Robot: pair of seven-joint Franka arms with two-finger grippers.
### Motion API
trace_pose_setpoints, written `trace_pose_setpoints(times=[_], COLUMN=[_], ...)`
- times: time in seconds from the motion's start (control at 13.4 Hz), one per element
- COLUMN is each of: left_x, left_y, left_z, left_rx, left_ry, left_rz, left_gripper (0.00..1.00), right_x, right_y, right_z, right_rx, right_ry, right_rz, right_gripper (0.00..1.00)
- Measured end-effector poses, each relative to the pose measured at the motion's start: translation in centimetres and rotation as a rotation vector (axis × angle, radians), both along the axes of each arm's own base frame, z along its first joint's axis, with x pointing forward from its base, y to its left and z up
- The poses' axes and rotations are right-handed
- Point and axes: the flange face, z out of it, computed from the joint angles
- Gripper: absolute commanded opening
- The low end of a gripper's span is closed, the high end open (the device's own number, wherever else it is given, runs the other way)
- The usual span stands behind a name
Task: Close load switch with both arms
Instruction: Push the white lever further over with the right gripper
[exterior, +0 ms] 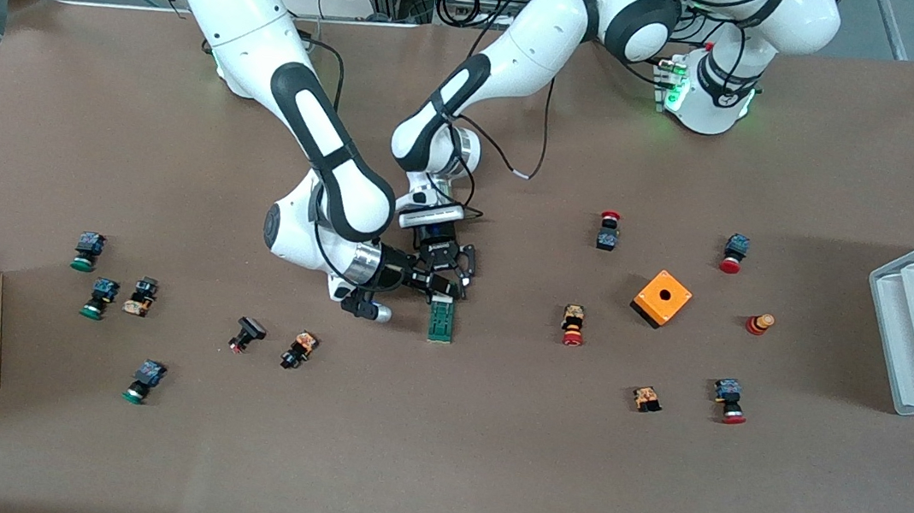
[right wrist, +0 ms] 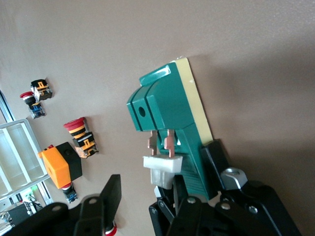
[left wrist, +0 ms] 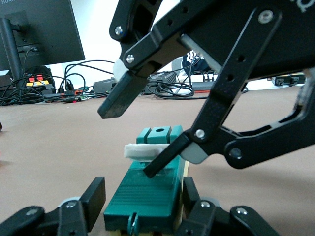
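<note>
Front view: load switch (exterior: pixel 441 321) lies under both grippers, left gripper (exterior: pixel 451 277) and right gripper (exterior: pixel 430 284).

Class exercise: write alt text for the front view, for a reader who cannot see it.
Two white robot arms meet at mid-table over a small green load switch, the left claw and right claw both at its end farthest from the camera. Small push buttons and an orange box lie scattered around.

Two big white arms, the right arm (exterior: pixel 271 72) and the left arm (exterior: pixel 532 50), have glossy rounded shells with black bands at the joints. Thin black cables trail along the left arm. Its round base (exterior: pixel 712 96) glows green. Each ends in a black metal gripper of pinned linkage bars with silver screws.
</note>
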Motion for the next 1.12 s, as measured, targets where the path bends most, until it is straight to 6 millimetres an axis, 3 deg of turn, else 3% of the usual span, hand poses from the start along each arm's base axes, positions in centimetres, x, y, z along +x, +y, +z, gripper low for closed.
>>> trace_pose_setpoints(times=[1.12], left_x=[0.0], left_y=[0.0], left_z=[0.0], left_rx=[0.001], left_ry=[-0.003], left_rz=[0.001], left_gripper=[0.70], right_x=[0.7], right_y=[0.1], right_z=[1.1], right_rx=[0.011], right_ry=[-0.021], right_rz=[-0.005], right_gripper=[0.49])
